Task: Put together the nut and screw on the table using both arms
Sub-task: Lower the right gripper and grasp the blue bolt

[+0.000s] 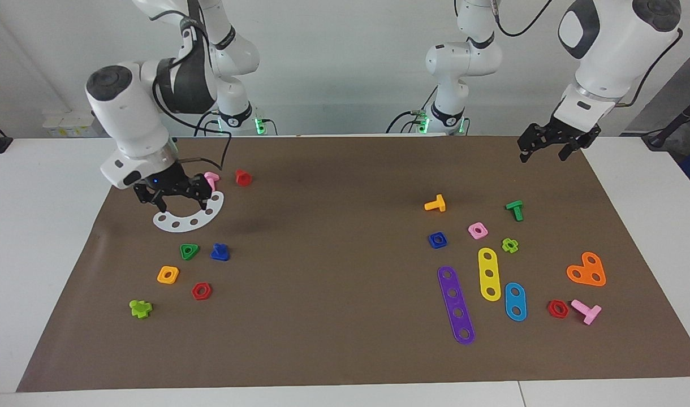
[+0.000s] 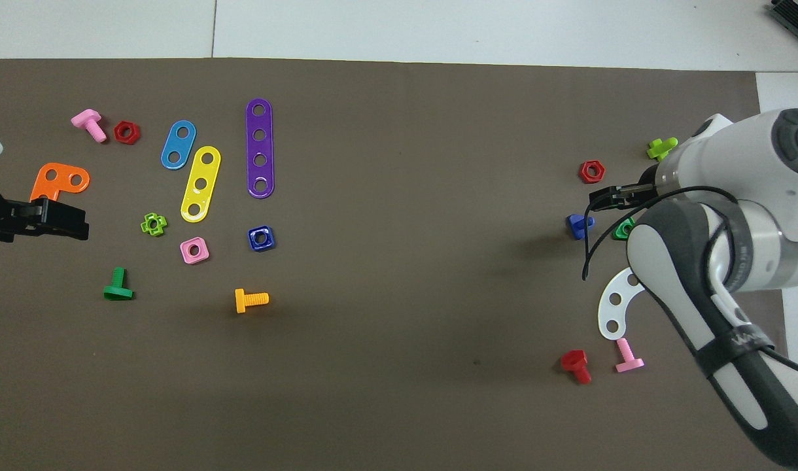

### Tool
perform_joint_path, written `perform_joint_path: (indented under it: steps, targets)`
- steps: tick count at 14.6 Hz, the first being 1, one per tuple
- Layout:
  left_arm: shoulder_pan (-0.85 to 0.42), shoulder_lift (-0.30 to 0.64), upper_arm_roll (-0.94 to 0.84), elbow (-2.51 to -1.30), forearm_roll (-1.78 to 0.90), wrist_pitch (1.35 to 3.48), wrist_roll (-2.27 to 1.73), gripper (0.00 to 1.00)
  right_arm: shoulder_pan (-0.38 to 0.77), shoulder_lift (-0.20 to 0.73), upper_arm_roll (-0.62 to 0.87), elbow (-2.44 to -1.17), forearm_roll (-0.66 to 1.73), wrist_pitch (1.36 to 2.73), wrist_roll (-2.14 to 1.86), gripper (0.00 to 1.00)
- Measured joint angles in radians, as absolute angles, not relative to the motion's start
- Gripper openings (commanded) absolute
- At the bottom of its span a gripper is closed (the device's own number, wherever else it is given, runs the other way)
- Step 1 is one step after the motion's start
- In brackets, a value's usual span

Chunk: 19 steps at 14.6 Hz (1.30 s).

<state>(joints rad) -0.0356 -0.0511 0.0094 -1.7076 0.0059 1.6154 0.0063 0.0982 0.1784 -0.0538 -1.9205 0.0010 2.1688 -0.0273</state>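
The blue square nut [image 1: 437,240] [image 2: 261,238] lies flat on the brown mat [image 1: 345,316] toward the left arm's end, beside a pink square nut [image 1: 478,230]. The dark-blue screw [image 1: 220,252] [image 2: 579,224] stands on its head toward the right arm's end, beside a green triangular nut [image 1: 189,251]. My right gripper [image 1: 172,199] [image 2: 602,197] hangs open and empty over the green and yellow-orange nuts, short of the screw. My left gripper [image 1: 548,151] [image 2: 69,221] is open and empty, raised over the mat's left side, apart from the nut.
Near the screw lie a yellow-orange square nut [image 1: 168,275], a red hex nut [image 1: 201,290], a lime bolt [image 1: 140,308], and pink [image 1: 211,179] and red [image 1: 243,177] bolts. Near the nut lie an orange bolt [image 1: 435,203], a green bolt [image 1: 514,210] and several perforated strips [image 1: 456,304].
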Motion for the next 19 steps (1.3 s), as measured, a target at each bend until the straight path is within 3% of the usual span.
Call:
perform_joint_path:
  steps: [3, 9, 13, 19]
  targets:
    - [-0.036, -0.051, 0.009, -1.708, 0.006, 1.615, 0.006, 1.0, 0.101, 0.238, -0.054, -1.981, 0.003, 2.294, -0.027, 0.97]
    - [-0.036, -0.051, 0.009, -1.708, 0.006, 1.615, 0.006, 1.0, 0.116, 0.283, -0.053, -2.025, 0.016, 2.367, -0.037, 0.62]
    - [-0.036, -0.051, 0.009, -1.708, 0.006, 1.615, 0.006, 1.0, 0.116, 0.299, -0.053, -2.048, 0.016, 2.402, -0.048, 0.55]
    - [-0.036, -0.051, 0.009, -1.708, 0.006, 1.615, 0.006, 1.0, 0.116, 0.299, -0.053, -2.047, 0.016, 2.402, -0.051, 0.54]
